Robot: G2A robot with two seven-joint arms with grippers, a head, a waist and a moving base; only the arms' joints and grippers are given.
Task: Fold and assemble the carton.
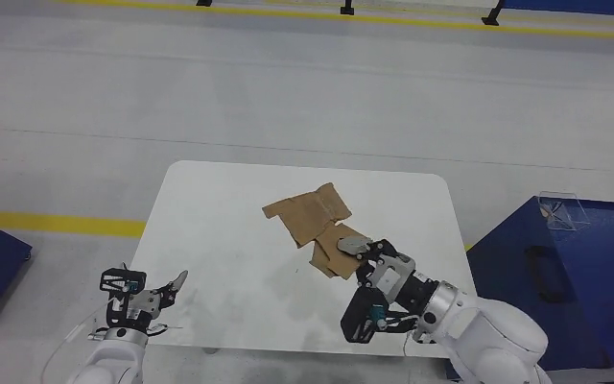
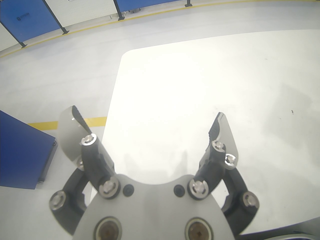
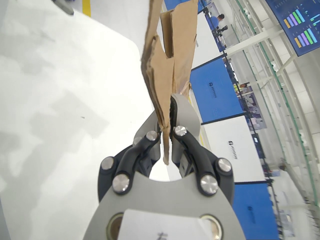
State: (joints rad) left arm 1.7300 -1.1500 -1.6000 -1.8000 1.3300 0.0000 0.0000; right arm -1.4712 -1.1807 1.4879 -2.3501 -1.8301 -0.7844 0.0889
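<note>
While the right jaws pinch one end of the flattened brown cardboard carton (image 3: 162, 71), the sheet stands edge-on between them. A short stub pokes back past the pads toward the wrist, and the rest runs forward well beyond the fingertips (image 3: 185, 111). Several notched flaps fan out ahead of the jaws, and the layers part slightly at the far end. Seen from above, the right arm (image 1: 451, 317) comes in over the near edge of the white counter (image 1: 230, 240). The carton spreads away from its jaws toward the middle of the counter. The far flaps hang well above the surface.

The left jaws are spread wide with nothing between them, well apart from the carton. The left arm (image 1: 129, 307) holds them at a near corner of the counter. One finger (image 2: 72, 131) hangs past the counter's edge, over the floor and its yellow line (image 2: 65, 122). The other finger is over the bare white top. A blue cabinet (image 2: 22, 151) stands on the floor just beside that outer finger.
</note>
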